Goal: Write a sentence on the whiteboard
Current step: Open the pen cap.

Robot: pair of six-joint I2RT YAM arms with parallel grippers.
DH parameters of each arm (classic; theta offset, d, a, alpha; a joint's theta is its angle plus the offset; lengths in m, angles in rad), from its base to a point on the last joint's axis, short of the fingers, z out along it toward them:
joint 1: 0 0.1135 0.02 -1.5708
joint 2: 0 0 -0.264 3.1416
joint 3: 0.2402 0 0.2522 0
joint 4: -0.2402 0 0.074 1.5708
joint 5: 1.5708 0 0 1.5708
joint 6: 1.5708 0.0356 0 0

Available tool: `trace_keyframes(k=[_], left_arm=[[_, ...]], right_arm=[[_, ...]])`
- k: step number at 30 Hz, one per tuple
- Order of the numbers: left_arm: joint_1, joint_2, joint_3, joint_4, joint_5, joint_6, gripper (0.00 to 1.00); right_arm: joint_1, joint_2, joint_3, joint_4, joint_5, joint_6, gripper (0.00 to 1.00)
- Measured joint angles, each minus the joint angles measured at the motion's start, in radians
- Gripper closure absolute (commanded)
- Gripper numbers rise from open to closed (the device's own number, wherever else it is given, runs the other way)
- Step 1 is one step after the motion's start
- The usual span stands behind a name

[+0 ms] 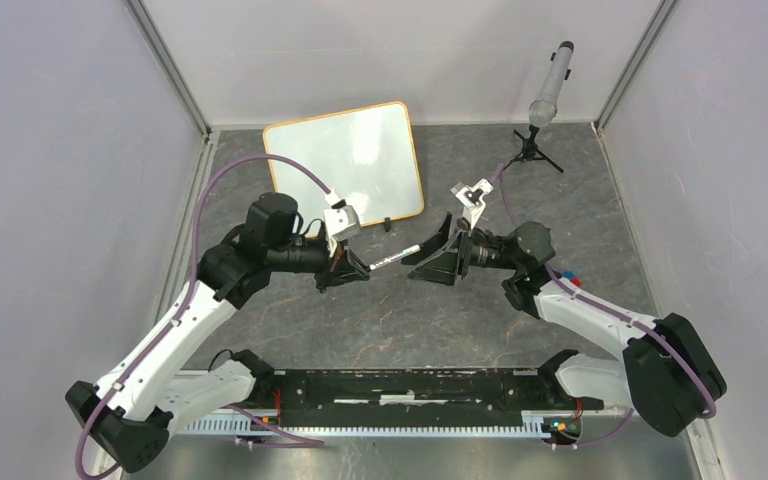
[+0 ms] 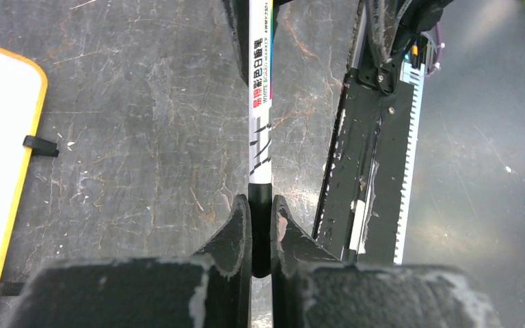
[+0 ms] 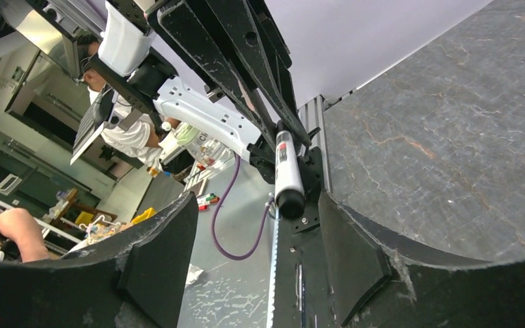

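At the back left of the counter (image 1: 380, 320), the whiteboard (image 1: 345, 165) lies flat and a little skewed, with its far edge close to the rear wall. From above, its face is glossy white with a patch of glare, and I cannot make out any writing on it. Two small black clip feet (image 2: 39, 145) sit on the orange-framed edge that faces the arms.

Just in front of that edge, apart from the board, a white-barrelled marker (image 1: 395, 259) with coloured print hangs clear of the dark, stone-patterned surface. It is roughly level and points across toward the right arm. The left end effector (image 2: 260, 213) has its fingers pressed together on the marker's black end, with the barrel sticking straight out from between them.

The right end effector (image 3: 256, 205) faces it, fingers spread wide. The marker's free black tip lies between them, nearer one finger, and a gap shows on both sides.

Further out, a small black tripod (image 1: 532, 150) holding a tilted grey tube stands at the back right corner. A long black rail (image 1: 410, 385) runs along the near edge between the two arm bases. Purple cables loop over both arms.
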Motion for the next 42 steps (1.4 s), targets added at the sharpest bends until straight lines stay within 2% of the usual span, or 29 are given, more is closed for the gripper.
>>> trace_keyframes(k=[7, 16, 20, 42], left_arm=[[-0.026, 0.021, 0.035, -0.091, 0.000, 0.069, 0.98], [-0.039, 0.061, 0.108, -0.198, -0.001, 0.175, 0.98], [-0.046, 0.069, 0.108, -0.218, -0.001, 0.190, 0.98], [-0.078, 0.097, 0.112, -0.252, -0.020, 0.208, 0.98]], right_arm=[[0.036, 0.030, 0.026, 0.008, -0.001, -0.008, 0.37], [0.074, 0.052, 0.050, -0.061, -0.004, -0.080, 0.38], [0.085, 0.061, 0.064, -0.080, -0.004, -0.097, 0.35], [0.142, 0.097, 0.101, -0.162, -0.005, -0.160, 0.49]])
